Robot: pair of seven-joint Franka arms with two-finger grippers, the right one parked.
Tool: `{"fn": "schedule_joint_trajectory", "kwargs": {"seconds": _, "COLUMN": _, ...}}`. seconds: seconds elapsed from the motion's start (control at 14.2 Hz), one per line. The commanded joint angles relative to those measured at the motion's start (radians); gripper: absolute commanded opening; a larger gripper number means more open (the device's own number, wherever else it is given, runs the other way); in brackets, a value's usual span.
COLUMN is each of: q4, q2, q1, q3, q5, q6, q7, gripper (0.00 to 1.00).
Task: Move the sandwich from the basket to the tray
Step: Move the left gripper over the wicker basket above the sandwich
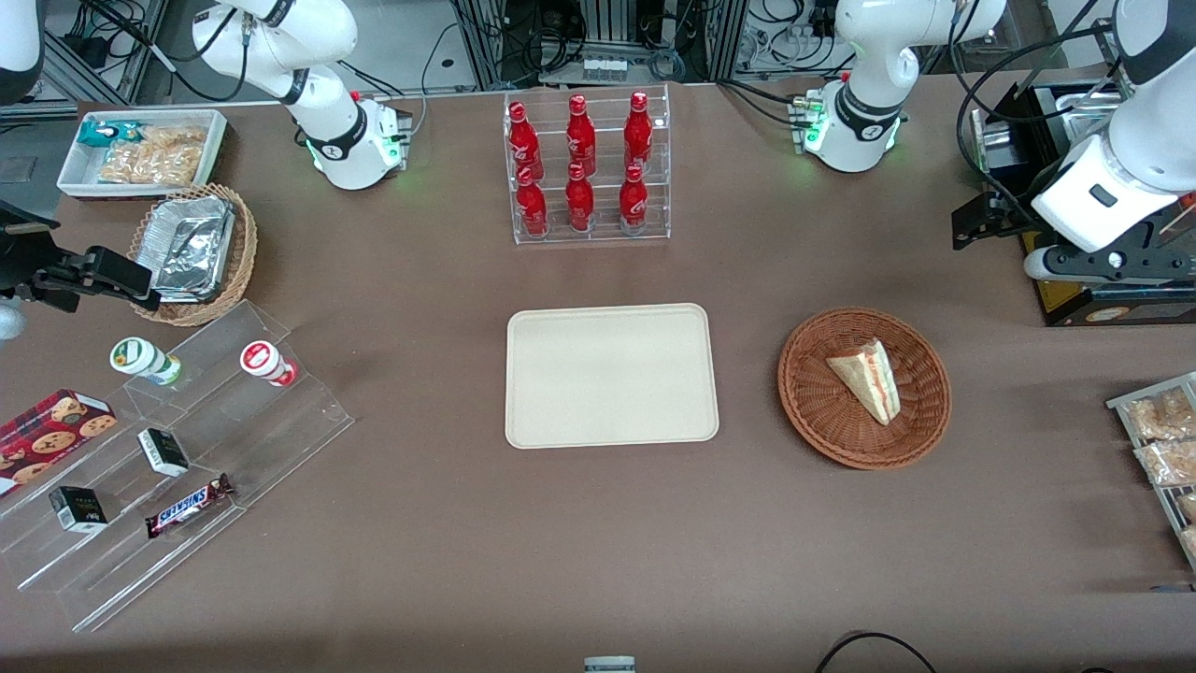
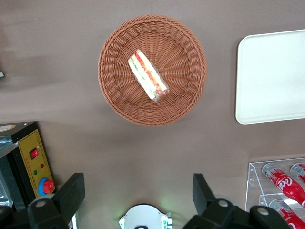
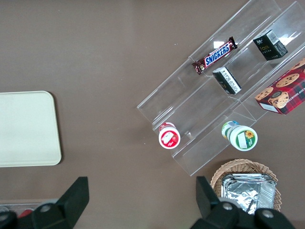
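The sandwich (image 1: 869, 379) (image 2: 148, 76), a pale bread wedge with red, orange and green filling, lies in the round reddish-brown wicker basket (image 1: 822, 439) (image 2: 114, 95). The cream tray (image 1: 612, 374) (image 2: 271, 76) sits flat and bare beside the basket, toward the parked arm's end. My gripper (image 1: 976, 224) (image 2: 137, 193) hangs well above the table, farther from the front camera than the basket and toward the working arm's end. Its black fingers (image 2: 71, 195) stand wide apart, open, with nothing between them.
A clear rack of red bottles (image 1: 587, 168) (image 2: 283, 183) stands farther from the front camera than the tray. A black box with a yellow panel (image 1: 1103, 299) (image 2: 35, 162) sits under the gripper. Bagged snacks (image 1: 1163, 439) lie at the working arm's table end.
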Motion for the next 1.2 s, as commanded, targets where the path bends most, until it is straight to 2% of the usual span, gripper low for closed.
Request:
{"fn": "schedule_joint_trajectory", "kwargs": {"seconds": 0.0, "q4": 0.009, "q2": -0.009, "q1": 0.013, "q3": -0.003, "q5": -0.017, "q6": -0.005, "q7": 0.022, "gripper": 1.0}}
{"fn": "schedule_joint_trajectory", "kwargs": {"seconds": 0.21, "q4": -0.029, "q2": 0.011, "q1": 0.011, "q3": -0.005, "q5": -0.017, "q6": 0.003, "q7": 0.02, "gripper": 1.0}}
{"fn": "schedule_joint_trajectory", "kwargs": {"seconds": 0.49, "q4": -0.148, "q2": 0.074, "q1": 0.007, "q3": -0.006, "q5": -0.014, "q6": 0.113, "q7": 0.019, "gripper": 1.0}}
{"fn": "schedule_joint_trajectory", "kwargs": {"seconds": 1.13, "q4": -0.575, "q2": 0.075, "q1": 0.002, "q3": -0.008, "q5": -0.008, "q6": 0.728, "q7": -0.001, "gripper": 1.0}}
